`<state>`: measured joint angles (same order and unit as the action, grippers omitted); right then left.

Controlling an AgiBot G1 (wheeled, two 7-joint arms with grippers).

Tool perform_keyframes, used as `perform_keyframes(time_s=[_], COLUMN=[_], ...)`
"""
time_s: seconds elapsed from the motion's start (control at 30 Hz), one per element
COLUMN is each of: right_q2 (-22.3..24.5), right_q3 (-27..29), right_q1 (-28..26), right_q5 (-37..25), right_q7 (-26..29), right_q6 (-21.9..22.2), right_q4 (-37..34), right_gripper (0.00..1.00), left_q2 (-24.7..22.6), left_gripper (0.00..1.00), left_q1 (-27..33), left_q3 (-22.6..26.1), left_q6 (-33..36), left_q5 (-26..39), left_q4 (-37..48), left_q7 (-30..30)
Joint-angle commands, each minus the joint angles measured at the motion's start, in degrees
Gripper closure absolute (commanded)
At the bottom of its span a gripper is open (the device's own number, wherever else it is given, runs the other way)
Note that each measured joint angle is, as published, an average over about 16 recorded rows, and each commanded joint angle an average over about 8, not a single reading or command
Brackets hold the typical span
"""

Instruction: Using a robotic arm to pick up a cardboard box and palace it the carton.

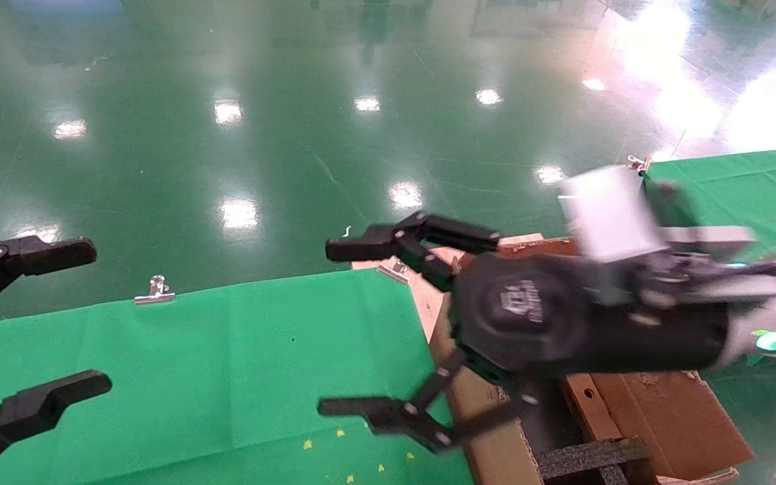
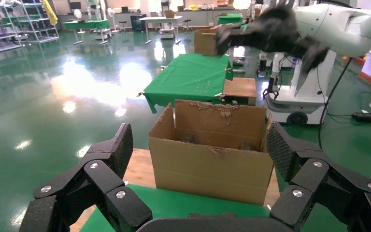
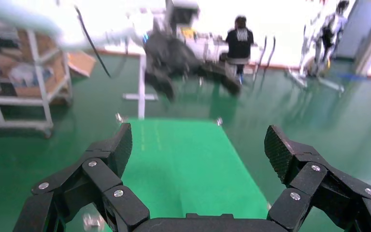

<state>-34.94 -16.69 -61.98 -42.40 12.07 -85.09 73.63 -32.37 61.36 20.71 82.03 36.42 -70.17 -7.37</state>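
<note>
The carton [image 2: 212, 164] stands open on a wooden base past the end of my green table, with ragged flaps and dark foam [image 1: 583, 458] inside. It shows under my right arm in the head view [image 1: 489, 444]. A small brown cardboard box [image 2: 205, 42] stands on a farther green table [image 2: 188, 72]; it is hidden in the head view. My right gripper [image 1: 337, 328] is open and empty above the near table's end, beside the carton; the right wrist view [image 3: 198, 150] shows only green cloth between its jaws. My left gripper [image 1: 91, 318] is open and empty at the left edge, facing the carton [image 2: 200, 147].
The near green table [image 1: 226, 377] has metal clips [image 1: 154, 291] on its far edge. A second green table [image 1: 731, 182] lies at the right. Glossy green floor [image 1: 294, 135] surrounds them. A wooden board [image 2: 137, 169] lies under the carton.
</note>
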Motion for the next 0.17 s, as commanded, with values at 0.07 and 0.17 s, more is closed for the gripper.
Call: perform_keyframes(time_s=[0.07, 0.17], right_q2=[-0.36, -0.44], right_q3=[3.62, 4.33], right_q1=[1.92, 2.3], right_q5=[2.74, 3.32], right_q7=[-3.44, -3.68], right_q6=[-2.73, -3.28], right_q4=[-0.19, -0.24], right_gripper=[0.0, 0.0], left_q2=[0.0, 0.0], left_gripper=[0.0, 0.0], left_q1=[-0.01, -0.01], left_q3=[0.0, 0.0], left_q6=[-0.01, -0.01], left_q5=[-0.02, -0.02], left_q4=[0.0, 0.0], left_q7=[0.0, 0.0])
